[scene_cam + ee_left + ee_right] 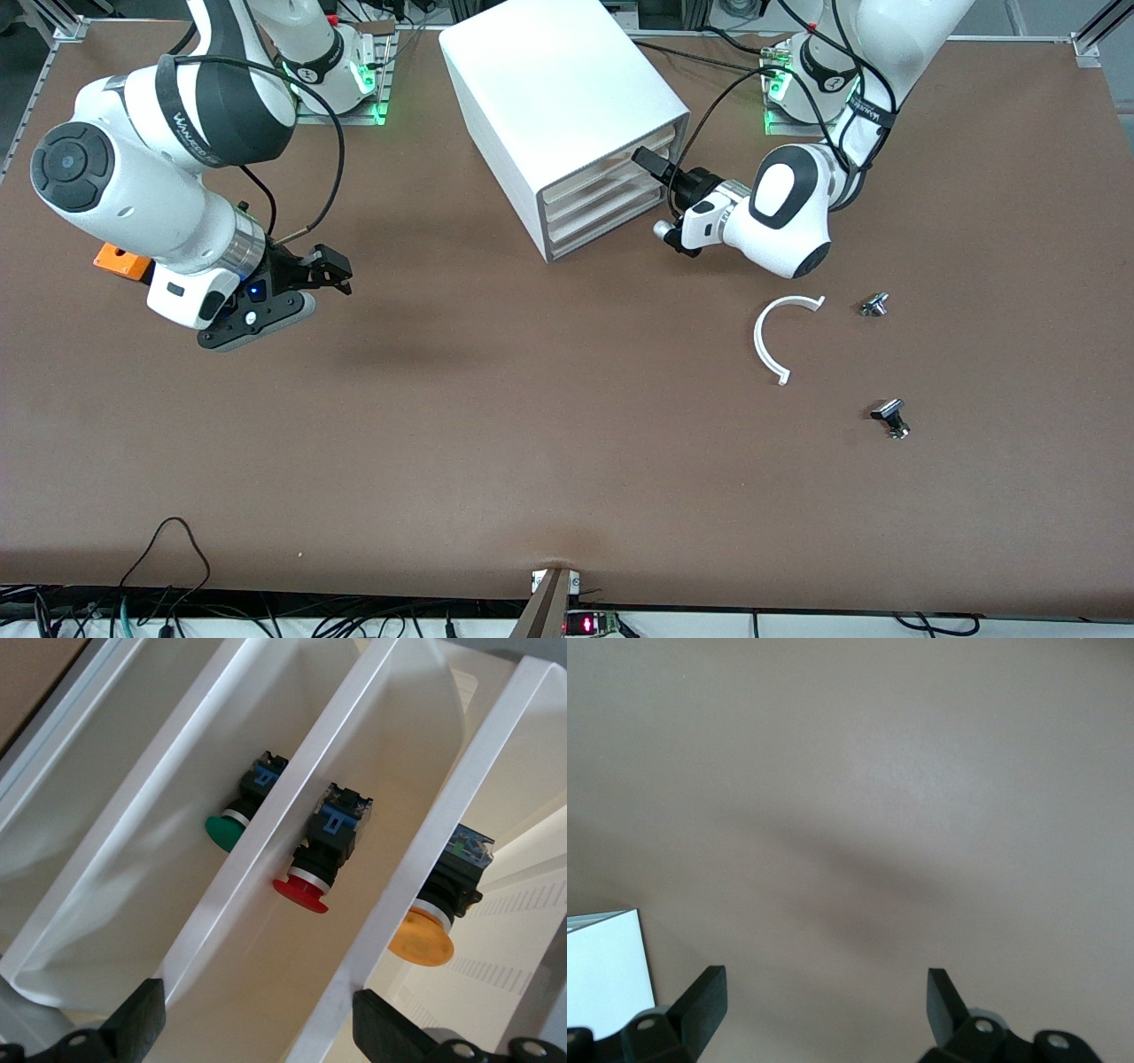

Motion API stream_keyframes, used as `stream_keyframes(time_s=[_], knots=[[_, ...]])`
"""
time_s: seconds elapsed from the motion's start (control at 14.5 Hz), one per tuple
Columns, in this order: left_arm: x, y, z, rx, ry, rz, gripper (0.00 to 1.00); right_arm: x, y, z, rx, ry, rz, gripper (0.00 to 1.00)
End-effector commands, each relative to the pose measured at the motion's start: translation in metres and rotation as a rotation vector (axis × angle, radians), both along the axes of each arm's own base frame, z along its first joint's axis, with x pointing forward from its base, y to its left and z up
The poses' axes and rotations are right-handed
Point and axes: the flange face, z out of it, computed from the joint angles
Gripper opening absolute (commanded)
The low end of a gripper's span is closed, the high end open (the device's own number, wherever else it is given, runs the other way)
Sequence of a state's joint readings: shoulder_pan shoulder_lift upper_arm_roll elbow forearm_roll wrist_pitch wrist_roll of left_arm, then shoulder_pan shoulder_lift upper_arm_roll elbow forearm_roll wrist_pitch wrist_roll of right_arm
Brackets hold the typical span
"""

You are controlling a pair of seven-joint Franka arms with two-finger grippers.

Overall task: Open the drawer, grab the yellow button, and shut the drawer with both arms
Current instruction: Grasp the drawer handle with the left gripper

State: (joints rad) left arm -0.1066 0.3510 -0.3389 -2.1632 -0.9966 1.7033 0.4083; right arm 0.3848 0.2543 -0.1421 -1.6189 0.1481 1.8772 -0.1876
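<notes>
The white cabinet (567,97) stands at the robots' side of the table, its drawers facing the left arm's end. My left gripper (654,167) is open at the front of the uppermost drawer (660,140). In the left wrist view my left gripper (257,1023) straddles that drawer's white front edge (478,815). The orange-capped button (423,939) lies inside it, partly hidden by that edge. My right gripper (326,273) is open and empty over bare table toward the right arm's end, and the right wrist view (824,1001) shows only brown table between its fingers.
A red-capped button (306,890) and a green-capped one (226,831) lie in lower drawers. An orange cube (120,260) sits partly under the right arm. A white curved strip (769,341) and two small metal parts (874,304) (892,418) lie nearer the front camera than the left gripper.
</notes>
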Motion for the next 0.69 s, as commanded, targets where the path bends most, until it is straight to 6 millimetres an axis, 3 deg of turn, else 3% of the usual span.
stream_keyframes(time_s=[0.0, 0.21, 0.62], knots=[[-0.002, 0.008, 0.009, -0.026, -0.02, 0.032, 0.96, 0.005, 0.006, 0.009, 0.02, -0.021, 0.036, 1.0], [0.007, 0.017, 0.017, -0.044, -0.043, 0.049, 0.96, 0.006, 0.012, 0.012, 0.026, -0.029, 0.043, 1.0], [0.0, 0.008, 0.024, -0.099, -0.072, 0.039, 0.96, 0.007, 0.033, 0.013, 0.041, -0.049, 0.136, 1.0]])
